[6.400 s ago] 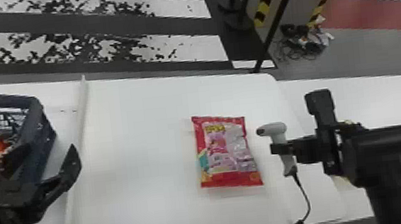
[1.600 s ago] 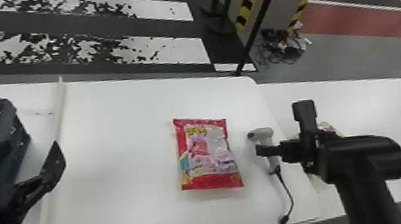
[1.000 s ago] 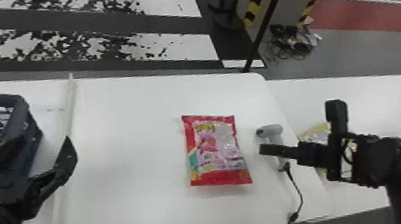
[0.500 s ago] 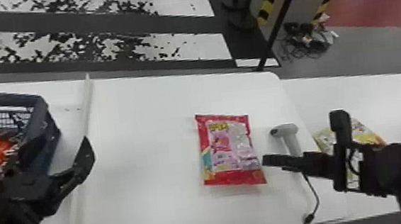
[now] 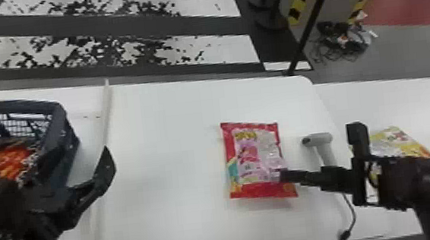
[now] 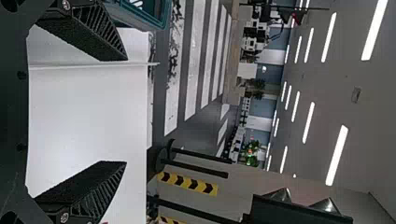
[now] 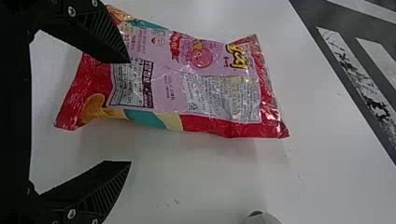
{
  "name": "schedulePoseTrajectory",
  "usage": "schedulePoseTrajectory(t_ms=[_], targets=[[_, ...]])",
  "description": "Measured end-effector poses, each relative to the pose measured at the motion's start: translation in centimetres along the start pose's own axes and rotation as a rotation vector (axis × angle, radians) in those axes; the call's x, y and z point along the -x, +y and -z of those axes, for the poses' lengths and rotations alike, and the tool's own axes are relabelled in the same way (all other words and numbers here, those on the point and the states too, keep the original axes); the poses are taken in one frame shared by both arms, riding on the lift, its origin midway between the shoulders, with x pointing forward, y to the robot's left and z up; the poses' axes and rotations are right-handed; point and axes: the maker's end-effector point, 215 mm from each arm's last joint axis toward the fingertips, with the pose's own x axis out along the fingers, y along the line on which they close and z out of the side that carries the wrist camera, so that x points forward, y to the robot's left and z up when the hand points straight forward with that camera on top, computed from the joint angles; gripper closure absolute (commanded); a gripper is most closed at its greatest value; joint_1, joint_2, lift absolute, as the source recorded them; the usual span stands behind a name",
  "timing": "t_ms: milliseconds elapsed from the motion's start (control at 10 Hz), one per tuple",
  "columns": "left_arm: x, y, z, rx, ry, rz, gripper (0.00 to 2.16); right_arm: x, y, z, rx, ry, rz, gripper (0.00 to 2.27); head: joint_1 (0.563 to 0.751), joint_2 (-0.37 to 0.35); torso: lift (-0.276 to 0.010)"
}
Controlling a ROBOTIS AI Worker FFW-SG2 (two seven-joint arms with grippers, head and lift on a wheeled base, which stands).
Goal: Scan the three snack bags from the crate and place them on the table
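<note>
The right gripper (image 7: 130, 112) and left gripper (image 6: 126, 111) gape empty. The red-and-pink snack bag (image 5: 254, 155), just right of the head view's centre, is probably light, slippery and crushable; take it gently across the middle, by its long sides.

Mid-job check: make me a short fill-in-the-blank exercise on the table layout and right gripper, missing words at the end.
The red-and-pink snack bag lies between the dark blue plastic crate and the grey pistol-shaped ____.
The snack bag farthest to the robot's right is mainly ____.
The right gripper, holding nothing, is ____.

Missing words: scanner; yellow; open.
</note>
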Motion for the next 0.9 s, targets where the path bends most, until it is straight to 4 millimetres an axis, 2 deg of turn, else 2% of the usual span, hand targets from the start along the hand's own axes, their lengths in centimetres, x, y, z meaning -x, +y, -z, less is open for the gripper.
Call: schedulePoseTrajectory(t_ms=[100,200,300,400,700,900], targets=[[0.0,0.0,0.0,0.000,0.001,0.000,0.08,-0.4,0.0,0.1,0.002,0.003,-0.003,0.52,0.695,-0.180,-0.062],[0.0,0.0,0.1,0.000,0.001,-0.001,0.08,-0.7,0.3,0.1,0.000,0.005,-0.021,0.98,0.695,-0.175,-0.062],[0.0,0.0,0.1,-0.001,0.002,-0.001,0.08,-0.9,0.5,0.1,-0.007,0.008,-0.035,1.95,0.695,-0.171,-0.062],[0.0,0.0,0.1,-0.001,0.002,-0.001,0.08,-1.0,0.3,0.1,-0.017,0.013,-0.036,2.26,0.695,-0.171,-0.062],[0.0,0.0,0.2,-0.001,0.003,-0.001,0.08,-0.5,1.0,0.4,-0.081,0.029,-0.103,2.25,0.695,-0.166,-0.062],[0.0,0.1,0.1,-0.003,0.002,-0.002,0.08,1.5,2.0,-0.8,-0.156,-0.003,-0.173,2.26,0.695,-0.169,-0.062]])
